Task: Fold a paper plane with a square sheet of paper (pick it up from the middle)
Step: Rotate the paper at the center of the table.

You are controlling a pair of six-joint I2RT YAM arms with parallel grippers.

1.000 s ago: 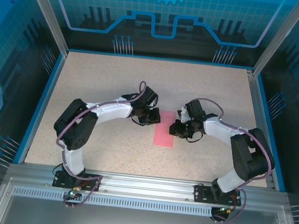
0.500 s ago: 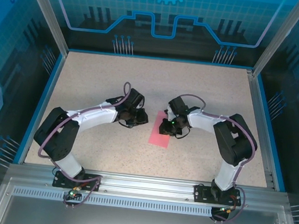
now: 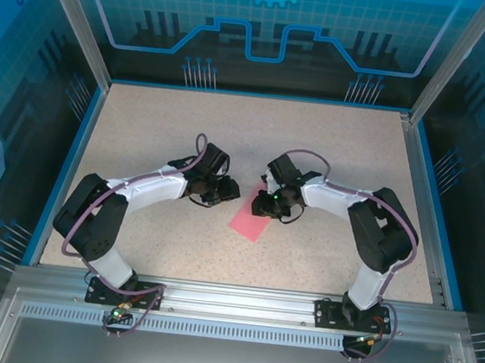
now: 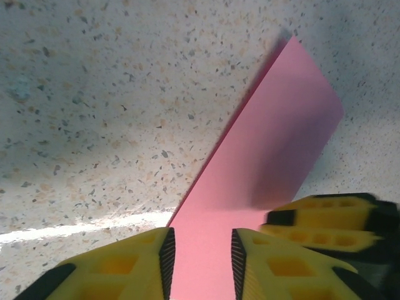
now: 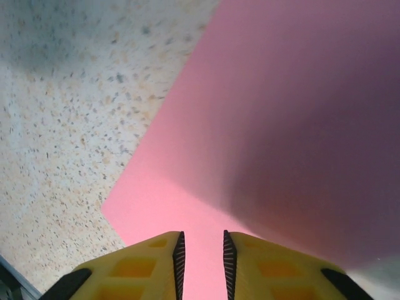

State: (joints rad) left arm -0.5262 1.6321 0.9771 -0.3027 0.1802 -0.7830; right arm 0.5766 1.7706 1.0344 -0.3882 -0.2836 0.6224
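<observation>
The square sheet of paper lies on the speckled table as a narrow pink strip, folded over and slanting down to the left. My left gripper is at its upper left edge and my right gripper at its upper right end. In the left wrist view the paper runs away between my left gripper's parted jaws, which stand open; a yellow finger of the right gripper rests on its right side. In the right wrist view a shadow crosses the paper and my right gripper is slightly open over it.
The speckled table is ringed by a blue rim and metal frame posts. Both arms bend inward from their bases at the near edge.
Both grippers have parted their jaws slightly. The arms have shifted left, and the paper has swung from upright to slanting down-left.
</observation>
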